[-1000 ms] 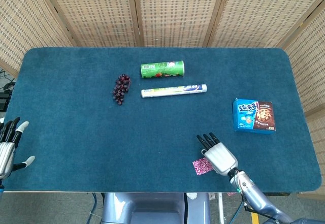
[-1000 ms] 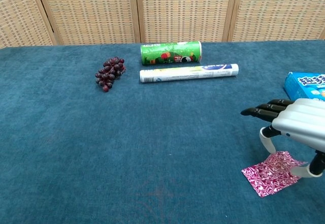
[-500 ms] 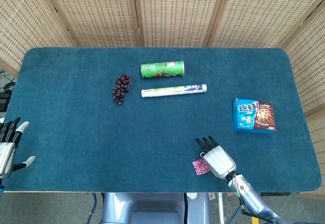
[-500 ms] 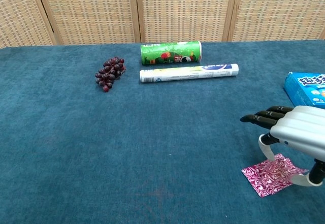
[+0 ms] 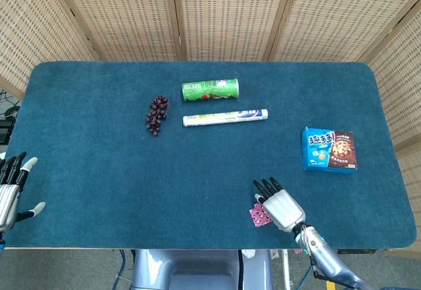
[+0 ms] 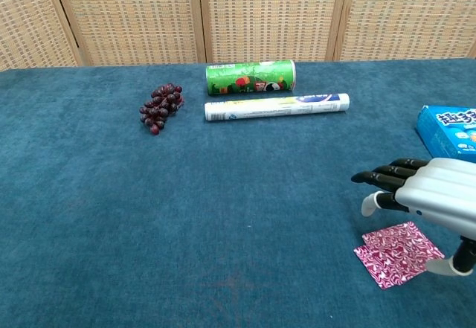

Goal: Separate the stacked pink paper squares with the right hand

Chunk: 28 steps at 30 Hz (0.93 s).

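The stacked pink paper squares (image 6: 397,247) (image 5: 260,216) lie flat on the blue table cloth near the front edge, right of centre. My right hand (image 6: 431,191) (image 5: 280,204) hovers just above and to the right of them, fingers stretched out to the left and spread apart, holding nothing. Its thumb tip shows right of the paper in the chest view. My left hand (image 5: 12,188) rests open at the far left front edge, seen only in the head view.
A bunch of dark grapes (image 6: 159,106), a green can on its side (image 6: 251,76) and a white tube (image 6: 277,106) lie at the back middle. A blue cookie box (image 5: 329,150) sits to the right, behind my right hand.
My right hand has drawn back toward the front edge and lifted slightly, uncovering more of the pink paper squares. The left hand has stayed still.
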{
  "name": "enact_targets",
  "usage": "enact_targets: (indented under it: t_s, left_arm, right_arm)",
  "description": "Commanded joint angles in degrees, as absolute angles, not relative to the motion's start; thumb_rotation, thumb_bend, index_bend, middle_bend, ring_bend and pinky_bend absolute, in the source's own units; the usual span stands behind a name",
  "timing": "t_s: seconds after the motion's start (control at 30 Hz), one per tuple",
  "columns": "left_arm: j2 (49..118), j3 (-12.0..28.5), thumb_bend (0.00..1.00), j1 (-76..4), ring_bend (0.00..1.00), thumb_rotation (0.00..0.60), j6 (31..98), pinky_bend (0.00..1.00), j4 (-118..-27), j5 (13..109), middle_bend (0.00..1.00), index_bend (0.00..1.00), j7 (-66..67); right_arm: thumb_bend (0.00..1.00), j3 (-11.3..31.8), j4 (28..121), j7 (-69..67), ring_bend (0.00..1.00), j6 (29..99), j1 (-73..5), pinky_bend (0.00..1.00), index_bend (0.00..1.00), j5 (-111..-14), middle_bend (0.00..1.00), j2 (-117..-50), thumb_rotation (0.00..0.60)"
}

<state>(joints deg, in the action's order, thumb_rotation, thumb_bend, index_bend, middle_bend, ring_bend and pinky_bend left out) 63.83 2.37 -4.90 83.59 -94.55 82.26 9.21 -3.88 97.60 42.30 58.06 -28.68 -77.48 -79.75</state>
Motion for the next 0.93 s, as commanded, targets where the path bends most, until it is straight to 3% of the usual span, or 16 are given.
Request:
enact_targets:
  t_s: [0.03,0.37,0.63,0.8,0.93]
  left_arm:
    - [63.8,2.4,0.13,-4.9,0.0,0.6,83.6,0.0,-94.5,82.2,0.0,0.1,9.2]
    - [63.7,2.4,0.13,-4.9,0.0,0.6,83.4,0.0,-94.7,82.2,0.0,0.1,8.9]
    - [63.7,2.4,0.13,-5.0,0.0,0.6,83.3,0.0,-94.6,82.2,0.0,0.1,8.7]
    - [63.9,2.5,0.13,-5.0,0.0,0.6,83.5,0.0,-94.5,82.2,0.0,0.1,8.9]
    - [63.9,2.4,0.13,-4.9,0.0,0.6,83.7,0.0,-94.4,82.4,0.0,0.1,8.7]
  right_arm:
    - [0.26,-3.8,98.0,42.1,0.0,58.3,-28.6,0.07,0.2,-77.6,0.0,-79.5,0.6]
    - [0.26,-2.1,101.5,33.9,0.0,64.2,-27.0,0.07,0.2,-81.9,0.0,-73.4,0.6]
    - [0.21,-2.6,90.0,9.0,0.0,84.4,-15.9,0.07,0.2,-89.4,0.0,-71.7,0.6]
    - [0.1,-2.6,87.2,4.9,0.0,88.3,-11.3,0.01,0.02,-87.4,0.0,-72.5,0.6]
    - [0.03,-1.8,88.0,5.3,0.0,89.5,-9.7,0.0,0.0,-86.2,0.0,-72.8,0.6]
